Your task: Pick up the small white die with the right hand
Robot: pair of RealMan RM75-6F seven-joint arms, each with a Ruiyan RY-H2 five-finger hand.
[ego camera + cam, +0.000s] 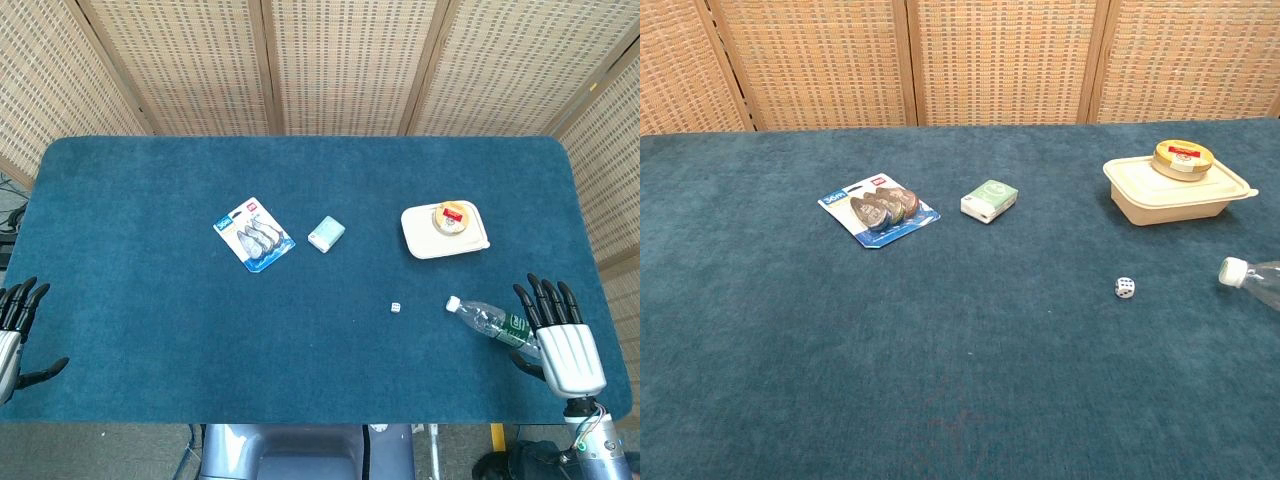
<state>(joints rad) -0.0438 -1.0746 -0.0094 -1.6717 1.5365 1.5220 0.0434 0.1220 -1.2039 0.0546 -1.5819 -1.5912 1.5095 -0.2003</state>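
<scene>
The die (395, 307) sits alone on the blue table (150, 330), near the front, a little left of the bottle (490, 322) that lies on its side. The right hand (560, 340) is at the table's right edge, just beside the bottle, fingers apart, holding nothing. The left hand (15, 330) is at the left edge, fingers apart too.

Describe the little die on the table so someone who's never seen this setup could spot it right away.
Start at the cream lidded container on the right half of the blue table. Nearer the robot lies a clear plastic bottle on its side, beside the right hand. The die sits alone on bare cloth just left of the bottle's white cap: a tiny white cube with dark pips, the smallest thing there.
</scene>
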